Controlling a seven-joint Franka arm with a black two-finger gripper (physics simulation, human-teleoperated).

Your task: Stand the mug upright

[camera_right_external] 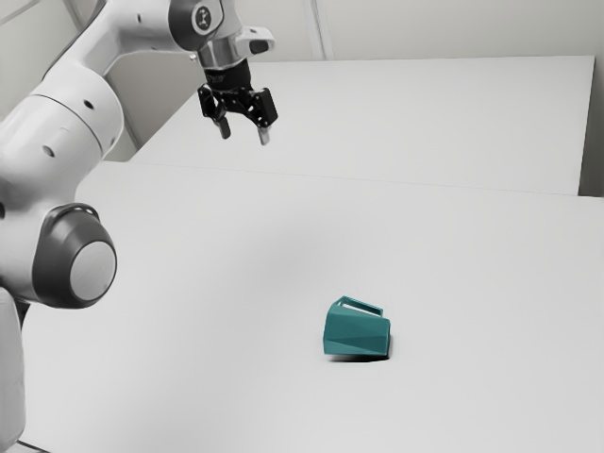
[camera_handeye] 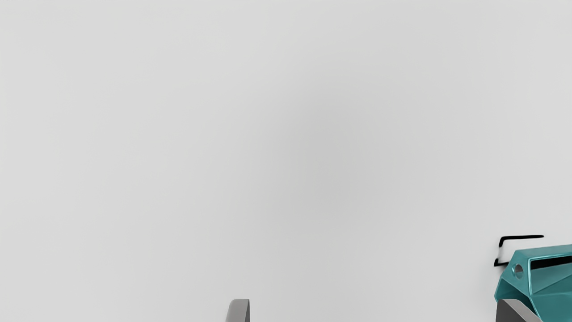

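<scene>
A teal mug (camera_right_external: 357, 332) lies on its side on the white table in the exterior view, its handle on the upper side. High above the table, toward the exterior view's upper left and well apart from the mug, hangs the gripper (camera_right_external: 243, 134), open and holding nothing. In the wrist view the gripper (camera_handeye: 373, 308) has its two fingertips wide apart, and part of the mug (camera_handeye: 552, 284) shows beyond one of them, cut off by the picture's edge. That fingertip covers a bit of the mug.
The white table (camera_right_external: 217, 377) spreads around the mug, with a dark shadow along the mug's underside. Behind the table stands a pale panel (camera_right_external: 425, 123), toward the top of the exterior view. The arm comes in from the exterior view's left.
</scene>
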